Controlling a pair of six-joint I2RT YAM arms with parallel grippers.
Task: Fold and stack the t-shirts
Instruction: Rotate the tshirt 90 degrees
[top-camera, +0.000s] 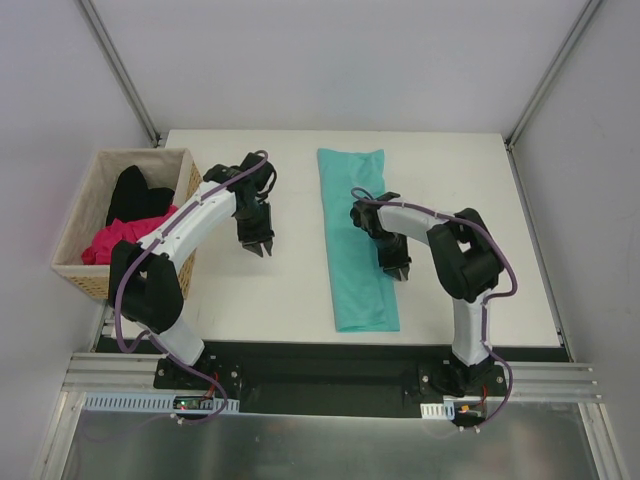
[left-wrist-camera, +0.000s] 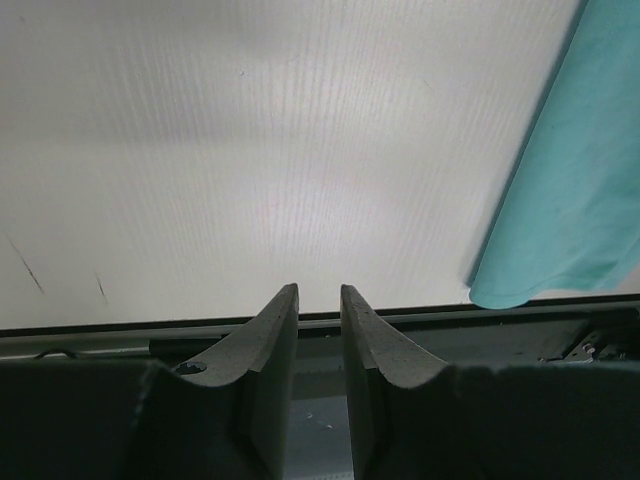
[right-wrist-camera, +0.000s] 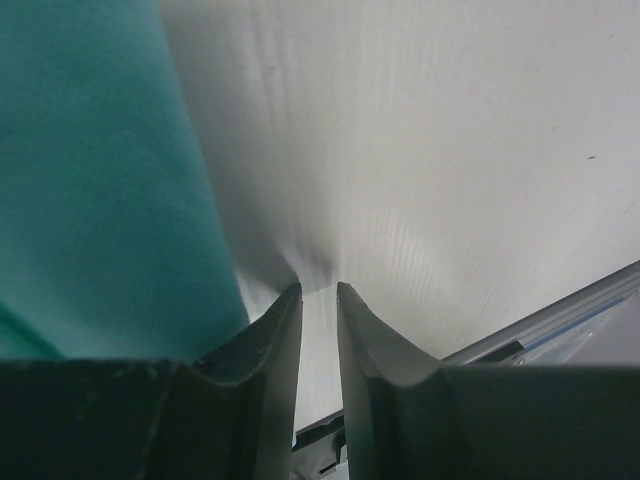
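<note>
The teal t-shirt (top-camera: 358, 240) lies folded into a long narrow strip down the middle of the white table (top-camera: 270, 300). My right gripper (top-camera: 397, 270) hovers low at its right edge; in the right wrist view the right gripper (right-wrist-camera: 319, 285) is over bare table with the teal cloth (right-wrist-camera: 90, 180) just to the left. Its jaws are nearly together and hold nothing. My left gripper (top-camera: 258, 247) hangs over bare table left of the shirt, its jaws nearly together and empty (left-wrist-camera: 319, 288); the teal shirt's near corner (left-wrist-camera: 580, 180) shows at the right. The pink t-shirt (top-camera: 115, 240) and black t-shirt (top-camera: 135, 195) lie bunched in the basket.
The wicker basket (top-camera: 75, 215) stands at the table's left edge, beside my left arm. A black strip and metal rail (top-camera: 330, 360) run along the table's near edge. Grey walls enclose the table at the back and sides.
</note>
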